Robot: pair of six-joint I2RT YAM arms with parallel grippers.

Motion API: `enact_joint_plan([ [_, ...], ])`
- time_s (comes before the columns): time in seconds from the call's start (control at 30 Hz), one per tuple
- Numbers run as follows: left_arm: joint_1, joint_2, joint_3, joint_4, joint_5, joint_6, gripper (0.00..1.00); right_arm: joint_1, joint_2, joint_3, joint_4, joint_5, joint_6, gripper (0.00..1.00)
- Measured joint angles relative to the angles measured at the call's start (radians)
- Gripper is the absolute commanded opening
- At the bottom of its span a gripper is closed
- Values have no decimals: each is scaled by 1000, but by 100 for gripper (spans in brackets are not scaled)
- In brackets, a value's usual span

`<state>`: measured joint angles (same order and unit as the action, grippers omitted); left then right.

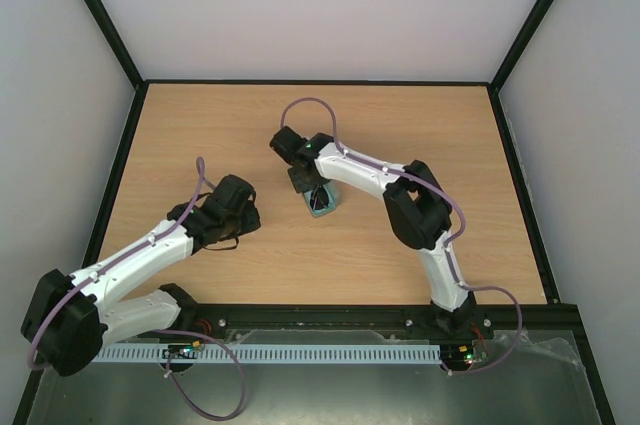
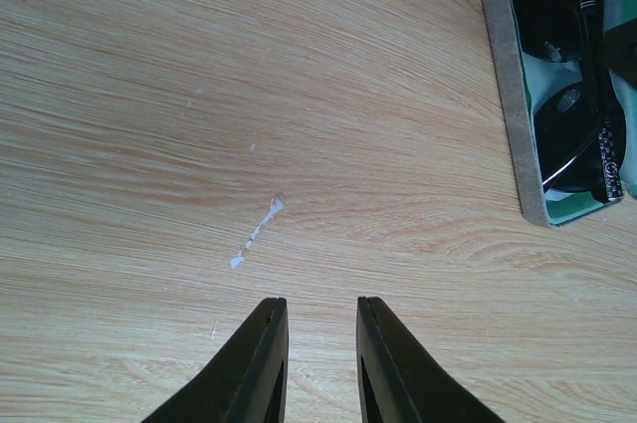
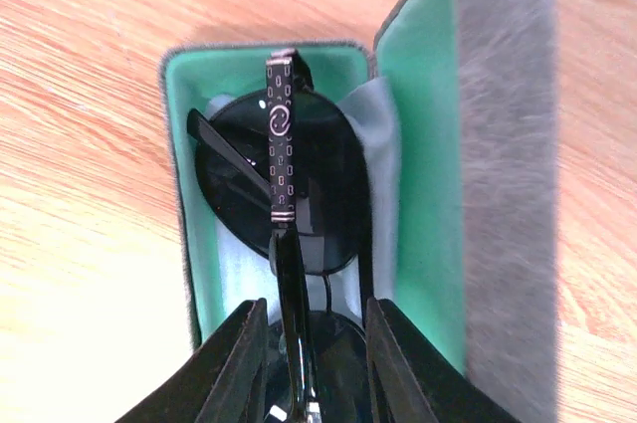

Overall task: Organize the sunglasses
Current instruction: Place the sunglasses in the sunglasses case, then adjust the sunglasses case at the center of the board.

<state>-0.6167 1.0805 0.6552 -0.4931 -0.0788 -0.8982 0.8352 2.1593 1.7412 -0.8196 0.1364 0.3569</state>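
Currently the sunglasses [image 3: 299, 174] lie folded inside the open grey case [image 3: 498, 144], which sits near the middle of the table [image 1: 400, 125]. The case has a green lining, and its lid [image 3: 438, 95] stands up on the right side in the right wrist view. A pale cloth [image 3: 383, 144] is tucked under the lenses against the lid side. One patterned temple [image 3: 280, 139] runs across the upper lens and passes between the fingers of the right pincer [image 3: 317, 343], which hangs right over the case. Its jaws stand apart with a gap on either side of the temple, so they clamp nothing. The left pincer [image 2: 320, 309] hovers low over bare wood to the left of the case, well apart from it. Its jaws are slightly apart and empty. A small white scuff [image 2: 257, 236] marks the table just ahead of them.
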Motion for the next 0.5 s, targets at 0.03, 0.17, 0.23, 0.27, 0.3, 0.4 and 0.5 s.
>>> enact_joint_plan([
  [0.03,0,0,0,0,0,0,22,2,-8,3,-5,1,2,31],
  [0.17,0,9,2,0,0,0,22,4,-55,30,-18,1,8,32],
  [0.23,0,24,4,3,0,0,22,4,-85,38,-19,5,11,31],
  [0.27,0,34,6,6,2,0,22,2,-106,40,-21,7,14,31],
  [0.3,0,50,11,13,5,0,21,-5,-129,40,-21,7,18,31],
  [0.4,0,123,31,43,16,0,21,-30,-202,9,5,-14,29,31],
  [0.5,0,210,51,86,27,1,20,-119,-302,-86,47,-56,43,31],
])
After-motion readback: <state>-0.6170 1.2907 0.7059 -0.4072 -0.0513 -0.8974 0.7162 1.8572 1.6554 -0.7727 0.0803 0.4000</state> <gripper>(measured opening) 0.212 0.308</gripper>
